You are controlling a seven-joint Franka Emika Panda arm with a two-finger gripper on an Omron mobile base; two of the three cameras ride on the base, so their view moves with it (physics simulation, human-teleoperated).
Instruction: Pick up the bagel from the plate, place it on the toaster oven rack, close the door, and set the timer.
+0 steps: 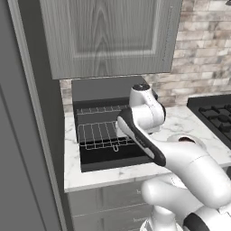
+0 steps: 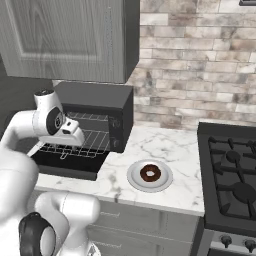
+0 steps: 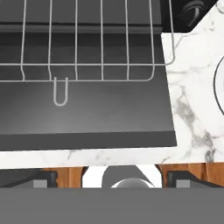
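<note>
The bagel (image 2: 150, 173) is a small dark-brown ring with a clear centre hole and a glossy crust. It lies flat in the middle of the plate (image 2: 135, 181), a round, shallow, light-grey dish with a raised rim, much wider than the bagel. The plate stands on the desk (image 2: 165, 145), to the right of the toaster oven (image 2: 95, 97) and well apart from it, between the oven and the stove (image 2: 232, 175).

The toaster oven rack (image 1: 101, 133) is a silvery thin-wire grid, pulled out over the door (image 1: 113, 158), with a small wire loop at its front edge. The door is a flat black panel folded down level, lying open on the desk in front of the oven's dark mouth. In the hand view the rack (image 3: 87, 43) and its loop sit above the door's dark glass (image 3: 87, 118), with an arc of the plate's rim (image 3: 217, 85) at the right edge.

The end effector (image 3: 111, 179) hangs above the door's front edge, its two dark fingertips (image 3: 43, 178) set wide apart, with nothing between them.

The desk is white marble with grey veins. Behind it runs a wall of pale brick; a grey wood-grain cabinet (image 1: 108, 36) hangs over the oven. The stove has black grates, and grey drawer fronts run below the desk.
</note>
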